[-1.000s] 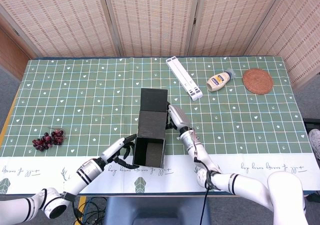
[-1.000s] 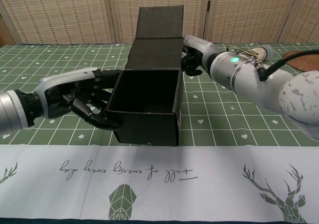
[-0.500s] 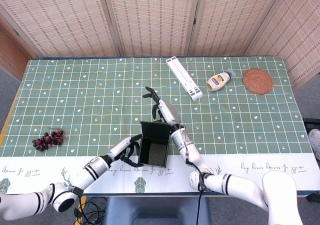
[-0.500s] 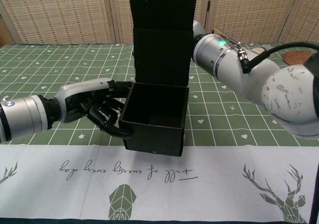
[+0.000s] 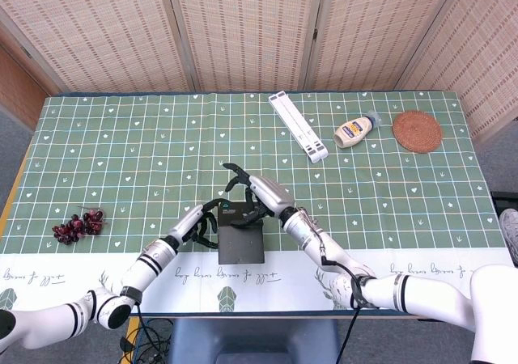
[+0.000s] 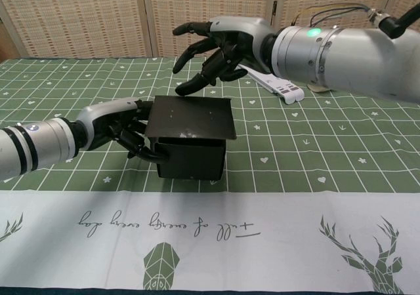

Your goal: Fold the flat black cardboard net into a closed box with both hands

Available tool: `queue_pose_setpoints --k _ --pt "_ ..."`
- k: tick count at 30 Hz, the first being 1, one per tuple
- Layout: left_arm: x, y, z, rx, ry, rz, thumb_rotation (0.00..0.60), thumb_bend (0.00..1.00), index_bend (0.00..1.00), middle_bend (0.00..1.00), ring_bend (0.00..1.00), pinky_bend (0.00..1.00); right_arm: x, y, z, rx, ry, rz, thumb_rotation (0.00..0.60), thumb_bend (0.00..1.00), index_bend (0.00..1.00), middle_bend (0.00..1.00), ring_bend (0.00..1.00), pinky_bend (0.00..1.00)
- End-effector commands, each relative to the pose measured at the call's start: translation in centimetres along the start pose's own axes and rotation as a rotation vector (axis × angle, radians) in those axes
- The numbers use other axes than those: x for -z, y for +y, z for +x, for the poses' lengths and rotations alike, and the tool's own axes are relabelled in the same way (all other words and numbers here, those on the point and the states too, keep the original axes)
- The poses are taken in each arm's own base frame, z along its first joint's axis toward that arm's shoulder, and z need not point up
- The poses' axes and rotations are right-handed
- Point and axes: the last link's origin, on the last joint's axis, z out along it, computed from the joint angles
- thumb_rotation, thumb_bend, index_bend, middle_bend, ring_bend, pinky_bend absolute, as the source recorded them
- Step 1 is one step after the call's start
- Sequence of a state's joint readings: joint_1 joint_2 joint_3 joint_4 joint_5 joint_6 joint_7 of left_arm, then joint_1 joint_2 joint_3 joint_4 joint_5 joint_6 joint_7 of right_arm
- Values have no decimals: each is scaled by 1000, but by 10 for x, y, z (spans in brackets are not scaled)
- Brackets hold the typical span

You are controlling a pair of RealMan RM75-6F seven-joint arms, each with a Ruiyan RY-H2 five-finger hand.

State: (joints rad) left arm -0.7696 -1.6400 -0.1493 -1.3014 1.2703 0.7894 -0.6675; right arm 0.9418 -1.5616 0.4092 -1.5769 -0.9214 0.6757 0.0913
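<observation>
Low in the centre of the head view, near the worktop's [image 5: 121,146] front edge, sits the black cardboard box [image 5: 240,239], its lid flap [image 6: 190,118] lying roughly level over the top, slightly overhanging the walls in the chest view; left hand [image 6: 131,134] presses against the box's left wall, fingers curled around the near left corner, gripping the side; right hand [image 6: 220,49] hovers above the lid's far edge, fingers spread and curved downward, holding nothing; from the chest view its fingertips look just clear of the flap, though in the head view I cannot tell whether they touch; the worktop carries a green checked cloth with a white printed border along the front. Far left of the head view: a bunch of dark red grapes [image 5: 78,226], well apart from the box. Upper right of centre: a white folded stand [image 5: 299,126], lying diagonal; beside it a squeeze bottle with yellow label [image 5: 355,130] on its side; further right a round woven coaster [image 5: 418,131].
</observation>
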Motion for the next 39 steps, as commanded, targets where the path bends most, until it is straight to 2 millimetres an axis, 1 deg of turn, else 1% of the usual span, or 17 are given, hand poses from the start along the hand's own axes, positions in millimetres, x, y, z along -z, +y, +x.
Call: queue_pose_setpoints --k 1,4,6,9,11,12,14,16,19,22,28,32,37,39 --pt "-2 -4 -1 8 34 26 600 164 287 315 538 750 1 -3 -5 121 -79 -16 600 0 63 330 726 1000" --pt "-3 -6 -1 13 55 40 600 164 282 315 538 750 -1 -4 -6 202 -85 -15 600 0 63 330 726 1000" --pt "-4 -7 -2 31 85 52 600 164 273 315 538 754 -2 -6 -9 288 -78 -9 600 0 63 330 731 1000" --pt "-4 -7 -4 29 108 63 600 164 248 315 542 758 -4 -6 -13 372 -70 -5 600 0 63 330 739 1000" --pt "-4 -7 -5 28 115 67 600 164 205 296 543 760 -5 -5 -17 421 -71 -7 600 0 63 330 742 1000" --pt "-3 -6 -5 29 115 69 600 164 170 269 541 760 -6 -4 -20 453 -74 -8 600 0 63 330 742 1000" --pt "-2 -6 -7 24 103 74 600 149 69 195 533 760 -7 -2 -24 507 -70 -9 600 0 63 330 742 1000" --pt "-1 -6 -7 13 88 80 600 116 6 128 522 760 -8 1 -28 545 -71 -12 600 0 63 328 743 1000" --pt "-1 -4 -6 -3 83 78 600 92 0 47 502 760 -9 2 -32 566 -76 -18 600 0 63 316 743 1000" --pt "0 -3 -6 -7 74 76 600 83 0 4 486 760 -9 2 -33 580 -69 -17 600 0 63 314 743 1000" --pt "8 0 -3 -53 36 71 600 74 0 0 460 759 -7 6 -35 623 -61 -22 600 0 63 307 743 1000" --pt "18 0 2 -106 23 60 600 74 0 0 447 758 -5 9 -37 674 -43 -14 600 0 63 298 743 1000" --pt "32 1 13 -256 -28 57 600 74 0 0 443 757 -4 18 -46 753 -8 -1 600 0 64 297 743 1000" --pt "39 3 17 -294 -44 55 600 74 0 0 442 757 -2 22 -49 775 -3 2 600 0 80 298 743 1000"
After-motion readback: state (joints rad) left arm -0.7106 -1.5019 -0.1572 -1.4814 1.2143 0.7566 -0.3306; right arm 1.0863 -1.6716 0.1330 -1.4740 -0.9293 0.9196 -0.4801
